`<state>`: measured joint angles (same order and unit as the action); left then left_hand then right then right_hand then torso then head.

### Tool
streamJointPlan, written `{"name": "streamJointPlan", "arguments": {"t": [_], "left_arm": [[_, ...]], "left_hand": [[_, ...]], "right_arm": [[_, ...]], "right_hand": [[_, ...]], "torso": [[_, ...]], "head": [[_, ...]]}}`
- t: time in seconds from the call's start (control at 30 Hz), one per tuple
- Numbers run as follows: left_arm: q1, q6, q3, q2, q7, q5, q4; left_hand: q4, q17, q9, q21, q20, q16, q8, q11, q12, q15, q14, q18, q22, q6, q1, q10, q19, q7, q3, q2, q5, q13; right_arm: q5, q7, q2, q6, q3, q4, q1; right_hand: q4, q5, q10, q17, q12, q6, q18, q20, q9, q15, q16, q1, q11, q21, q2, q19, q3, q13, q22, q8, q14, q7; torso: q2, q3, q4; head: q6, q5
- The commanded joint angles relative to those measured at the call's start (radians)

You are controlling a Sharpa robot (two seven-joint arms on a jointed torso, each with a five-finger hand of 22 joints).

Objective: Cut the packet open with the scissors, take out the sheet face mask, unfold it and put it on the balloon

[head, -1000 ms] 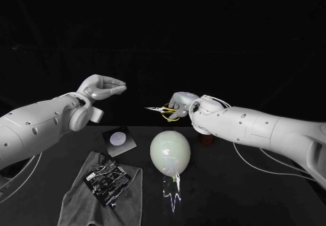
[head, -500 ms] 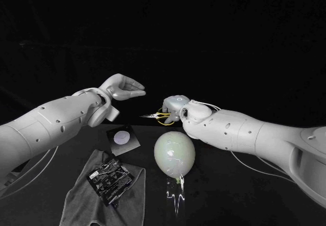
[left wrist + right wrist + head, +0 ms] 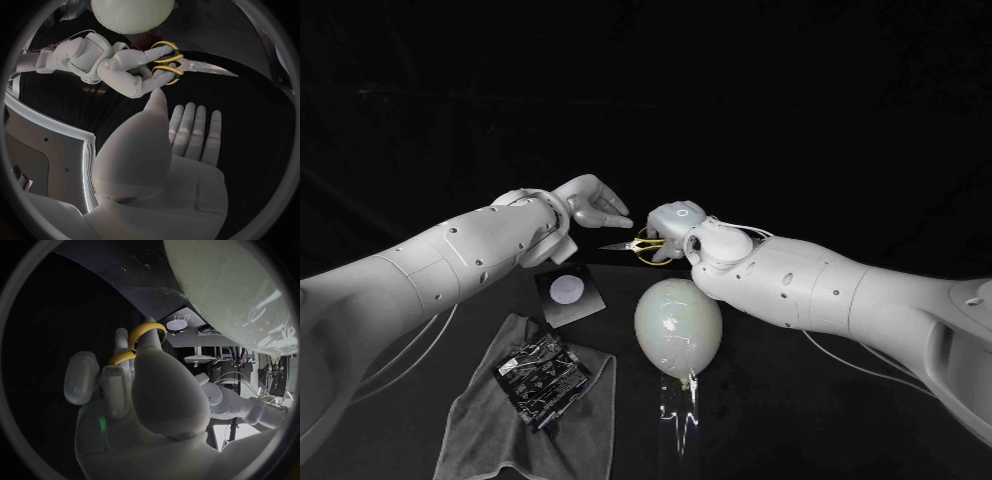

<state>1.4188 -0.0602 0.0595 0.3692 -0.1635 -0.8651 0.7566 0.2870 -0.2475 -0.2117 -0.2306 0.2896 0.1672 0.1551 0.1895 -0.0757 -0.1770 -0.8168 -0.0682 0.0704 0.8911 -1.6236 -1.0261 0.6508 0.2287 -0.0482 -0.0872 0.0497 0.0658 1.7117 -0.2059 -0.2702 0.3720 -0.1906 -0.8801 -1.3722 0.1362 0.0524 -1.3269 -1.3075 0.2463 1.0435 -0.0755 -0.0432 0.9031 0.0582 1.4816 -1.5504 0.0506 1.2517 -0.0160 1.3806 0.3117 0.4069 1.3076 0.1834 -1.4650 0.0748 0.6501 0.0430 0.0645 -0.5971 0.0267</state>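
Note:
My right hand (image 3: 678, 226) holds the yellow-handled scissors (image 3: 635, 242) above the table, blades pointing toward my left hand (image 3: 597, 203). The left hand hangs empty just beside the blade tips, fingers straight and together in the left wrist view (image 3: 187, 131). That view also has the scissors (image 3: 187, 62) in the right hand (image 3: 128, 75). The yellow loops (image 3: 140, 342) sit around my right hand's fingers (image 3: 134, 385). The pale balloon (image 3: 678, 326) lies on the table below both hands. The black mask packet (image 3: 542, 378) lies on a grey towel (image 3: 485, 430) at the front left.
A small black card with a pale round mark (image 3: 568, 292) lies left of the balloon, behind the towel. A clear wrinkled film (image 3: 678, 415) trails from the balloon's knot toward the front. White cables (image 3: 855, 362) run across the table under my right arm.
My left hand has moved right and lower, now close to the scissor tips. My right hand with the scissors has shifted slightly left. The packet and balloon have stayed put.

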Motion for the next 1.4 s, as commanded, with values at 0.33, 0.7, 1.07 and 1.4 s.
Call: {"name": "streamJointPlan", "arguments": {"t": [0.33,0.7,1.07,1.4], "left_arm": [[-0.015,0.095,0.002,-0.021,0.079,-0.042,-0.008],[-0.018,0.127,0.003,-0.025,0.082,-0.017,-0.005],[-0.019,0.155,0.003,-0.028,0.084,-0.014,-0.005],[-0.019,0.171,0.003,-0.034,0.082,-0.015,-0.002]], "left_hand": [[0.001,-0.001,0.003,-0.005,0.0,0.009,-0.002,0.009,0.008,0.002,-0.014,-0.003,0.002,-0.003,0.024,0.002,0.019,0.02,-0.016,0.004,-0.003,-0.001],[-0.002,-0.007,0.002,-0.008,-0.001,0.021,0.004,0.001,0.005,0.011,-0.046,-0.013,0.003,0.013,0.023,-0.016,0.046,0.011,-0.027,0.025,-0.002,0.0],[-0.004,-0.008,0.002,-0.009,-0.002,0.025,0.005,-0.003,0.005,0.015,-0.056,-0.017,0.003,0.018,0.012,-0.021,0.055,0.007,-0.024,0.042,-0.002,0.0],[-0.011,-0.015,0.004,-0.013,-0.003,0.038,0.008,-0.01,0.005,0.024,-0.087,-0.03,0.004,0.033,-0.038,-0.039,0.08,0.003,0.006,0.09,-0.002,-0.001]], "right_arm": [[0.052,-0.016,-0.013,0.038,0.002,-0.028,-0.001],[0.053,-0.011,-0.014,0.038,0.003,-0.027,-0.001],[0.053,0.008,-0.021,0.086,0.004,-0.051,-0.001],[0.053,0.017,-0.027,0.107,0.005,-0.068,-0.002]], "right_hand": [[-0.001,-0.002,-0.076,-0.02,0.0,0.007,0.001,-0.002,0.0,0.007,0.005,-0.272,-0.053,0.003,-0.27,0.005,0.002,-0.002,0.11,-0.007,-0.058,0.0],[0.0,-0.002,-0.077,-0.021,0.0,0.008,0.001,-0.002,0.0,0.007,0.005,-0.271,-0.053,0.003,-0.27,0.005,0.003,-0.003,0.11,-0.007,-0.058,0.0],[0.0,-0.002,-0.078,-0.021,-0.001,0.008,0.003,-0.002,0.0,0.007,0.005,-0.27,-0.053,0.008,-0.269,0.008,0.004,-0.003,0.113,-0.007,-0.059,0.0],[0.001,-0.002,-0.079,-0.022,-0.002,0.009,0.003,-0.002,0.0,0.007,0.006,-0.269,-0.053,0.009,-0.269,0.008,0.004,-0.003,0.113,-0.007,-0.059,0.0]], "torso": [[-0.002,-0.0005,0.001],[-0.003,0.0005,0.0024],[-0.002,0.0004,0.0012],[-0.002,0.0006,0.0012]], "head": [[-0.01,-0.011],[-0.015,-0.009],[-0.015,-0.01],[-0.016,-0.011]]}}
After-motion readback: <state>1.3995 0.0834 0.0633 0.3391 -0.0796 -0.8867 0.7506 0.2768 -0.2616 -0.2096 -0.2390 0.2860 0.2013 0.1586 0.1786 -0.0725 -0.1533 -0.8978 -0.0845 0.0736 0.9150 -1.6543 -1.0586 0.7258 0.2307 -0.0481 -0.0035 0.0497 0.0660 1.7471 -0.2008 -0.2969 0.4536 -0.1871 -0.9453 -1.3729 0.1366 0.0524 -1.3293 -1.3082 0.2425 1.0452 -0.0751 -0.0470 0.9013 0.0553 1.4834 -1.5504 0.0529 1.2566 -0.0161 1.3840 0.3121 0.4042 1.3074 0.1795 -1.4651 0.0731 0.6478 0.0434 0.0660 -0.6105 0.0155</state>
